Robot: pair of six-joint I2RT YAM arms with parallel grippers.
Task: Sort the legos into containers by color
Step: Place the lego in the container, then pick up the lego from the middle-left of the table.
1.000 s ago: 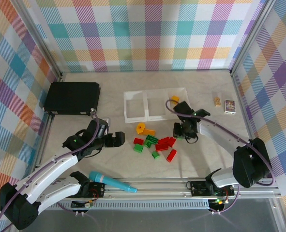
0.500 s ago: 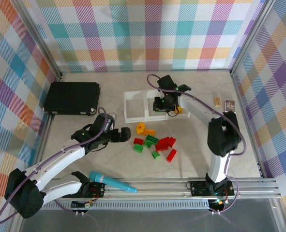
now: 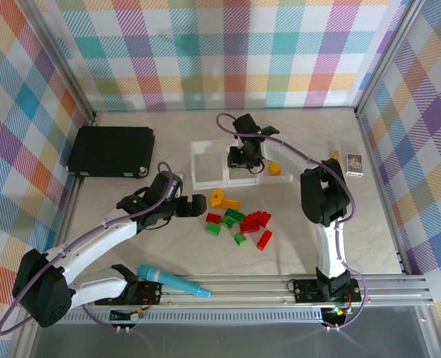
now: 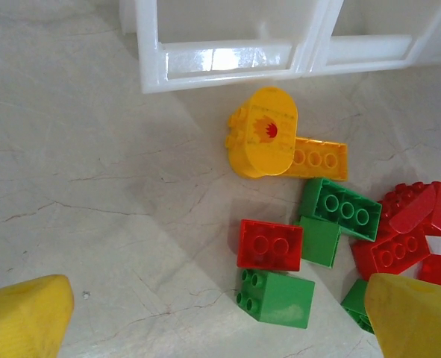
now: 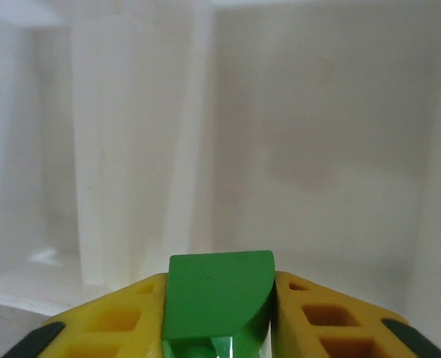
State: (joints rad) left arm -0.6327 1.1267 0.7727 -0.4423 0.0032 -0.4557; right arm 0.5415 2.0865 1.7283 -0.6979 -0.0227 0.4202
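1. The right claw hangs over the middle compartment of the containers, clenched on a green lego that sits snug between both fingers.
2. The coming move turns on that alignment. From the wrist view the lego faces the bin's white floor, inside the walls, so a release would likely land it there.
3. The left claw is spread wide and empty, just in front of the containers. It is the nearer arm to the loose legos.
4. Ahead of the left claw lies a yellow rounded piece. An orange brick touches it, long axis roughly parallel to the containers' front wall.
5. Another yellow lego lies in the right compartment.
6. The worktop is pale, smooth and marbled, enclosed by checked walls. A black case lies left of the containers.
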